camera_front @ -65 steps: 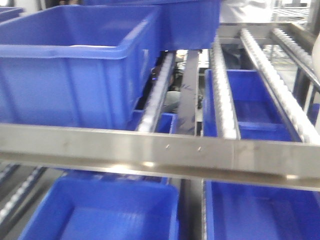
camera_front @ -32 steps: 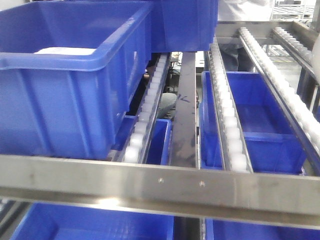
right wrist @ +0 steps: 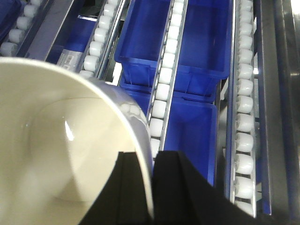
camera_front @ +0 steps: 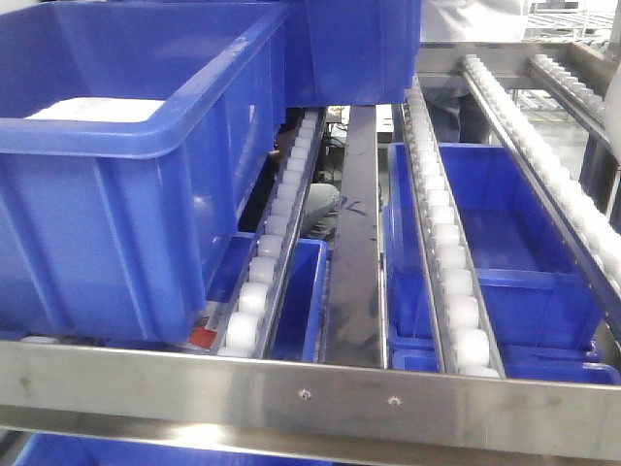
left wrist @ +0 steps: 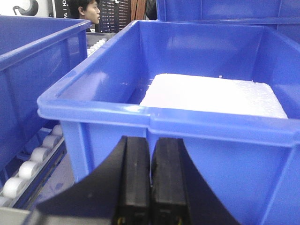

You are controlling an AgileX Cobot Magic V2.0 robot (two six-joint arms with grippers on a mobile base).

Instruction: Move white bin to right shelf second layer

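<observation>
Two fingers of right gripper (right wrist: pixel 149 187) pinch white bin (right wrist: pixel 56 159) rim above rollers (right wrist: pixel 161 89).

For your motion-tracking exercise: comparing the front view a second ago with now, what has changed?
The view has shifted: the steel front bar sits lower in frame, the big blue crate looms larger, and its white contents show more. The crates and roller rails keep their arrangement.

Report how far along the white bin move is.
Done: the right end effector has the white bin pinched by its wall, lifted over the roller rails. In hand: carrying it above the rack. Left: setting it on the rollers and releasing. The left end effector is shut, empty, before a blue crate.
</observation>
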